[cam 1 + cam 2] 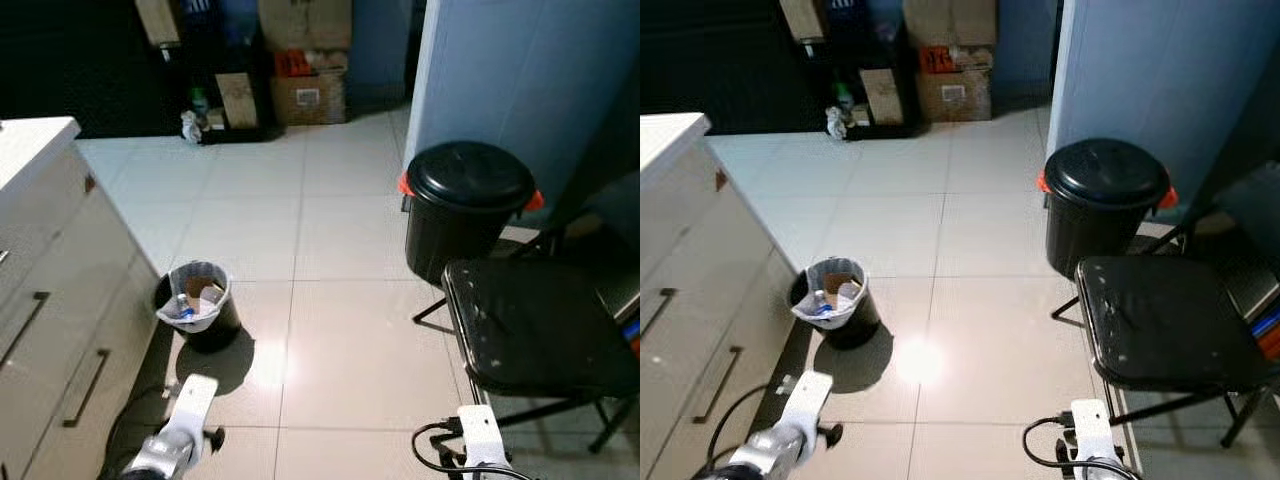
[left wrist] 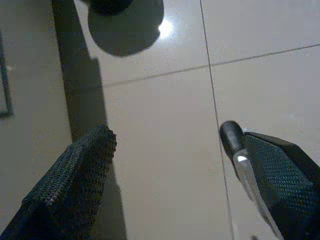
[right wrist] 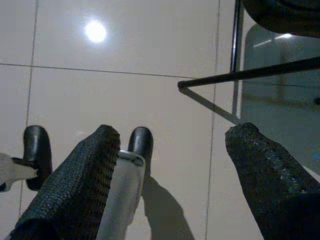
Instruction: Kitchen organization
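Observation:
A small black waste bin [image 1: 198, 300] with a white liner holds scraps of rubbish and stands on the tiled floor beside the cabinet. My left arm [image 1: 185, 420] hangs low, just in front of that bin. In the left wrist view my left gripper [image 2: 175, 145] is open over bare tile, with the bin's shadow [image 2: 125, 30] beyond it. My right arm [image 1: 480, 435] hangs near the chair. The right gripper [image 3: 172, 137] is open above the floor, with nothing between its fingers [image 3: 85, 175].
A white cabinet [image 1: 50, 300] with drawer handles runs along the left. A black lidded bin [image 1: 465, 205] with red handles stands by the blue wall [image 1: 520, 70]. A black folding chair [image 1: 540, 330] is at the right. Cardboard boxes [image 1: 305, 95] sit at the back.

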`<state>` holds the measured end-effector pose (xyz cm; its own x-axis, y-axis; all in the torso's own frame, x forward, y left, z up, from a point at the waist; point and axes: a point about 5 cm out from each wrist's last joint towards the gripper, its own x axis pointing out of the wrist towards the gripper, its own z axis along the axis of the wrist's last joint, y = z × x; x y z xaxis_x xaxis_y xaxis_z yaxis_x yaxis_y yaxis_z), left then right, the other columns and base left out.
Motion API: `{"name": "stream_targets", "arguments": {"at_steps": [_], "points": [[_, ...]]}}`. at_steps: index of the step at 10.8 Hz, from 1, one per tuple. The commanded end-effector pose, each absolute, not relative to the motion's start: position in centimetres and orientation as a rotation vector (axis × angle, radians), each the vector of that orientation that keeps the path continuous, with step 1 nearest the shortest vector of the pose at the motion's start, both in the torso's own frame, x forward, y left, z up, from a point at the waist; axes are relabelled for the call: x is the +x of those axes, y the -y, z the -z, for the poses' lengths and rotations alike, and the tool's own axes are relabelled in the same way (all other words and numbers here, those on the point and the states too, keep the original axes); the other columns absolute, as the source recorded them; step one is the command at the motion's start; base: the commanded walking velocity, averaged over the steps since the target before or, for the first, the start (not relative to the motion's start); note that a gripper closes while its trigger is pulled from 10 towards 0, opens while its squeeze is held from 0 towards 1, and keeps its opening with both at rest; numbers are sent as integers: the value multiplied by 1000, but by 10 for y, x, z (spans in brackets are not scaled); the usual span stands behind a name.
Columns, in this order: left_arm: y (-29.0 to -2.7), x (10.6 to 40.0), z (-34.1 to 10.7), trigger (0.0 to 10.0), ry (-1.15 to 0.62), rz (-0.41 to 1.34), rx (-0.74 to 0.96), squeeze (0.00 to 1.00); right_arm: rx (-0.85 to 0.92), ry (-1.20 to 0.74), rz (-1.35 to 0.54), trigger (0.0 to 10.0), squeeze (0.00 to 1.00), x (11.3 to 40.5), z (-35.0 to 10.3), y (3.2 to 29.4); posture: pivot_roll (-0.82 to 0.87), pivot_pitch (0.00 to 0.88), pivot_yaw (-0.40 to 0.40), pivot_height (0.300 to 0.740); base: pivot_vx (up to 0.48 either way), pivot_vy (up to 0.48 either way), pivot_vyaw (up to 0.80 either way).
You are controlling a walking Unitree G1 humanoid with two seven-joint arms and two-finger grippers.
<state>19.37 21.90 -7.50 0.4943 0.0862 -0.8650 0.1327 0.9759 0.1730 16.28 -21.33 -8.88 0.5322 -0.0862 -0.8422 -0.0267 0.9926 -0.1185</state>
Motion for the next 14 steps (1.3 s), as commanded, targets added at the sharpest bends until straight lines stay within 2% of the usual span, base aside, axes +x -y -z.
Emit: {"name": "stream_targets", "arguments": {"at_steps": [1,14], "points": [[-221,188,78,10000,-1082,0,203,0,-114,-1014,45,10000,0,164,88,215,-34,26,77,740,0,0,0],[-222,189,77,10000,-1082,45,239,0,-121,-1020,44,10000,0,165,88,214,-35,22,81,740,0,0,0]]}}
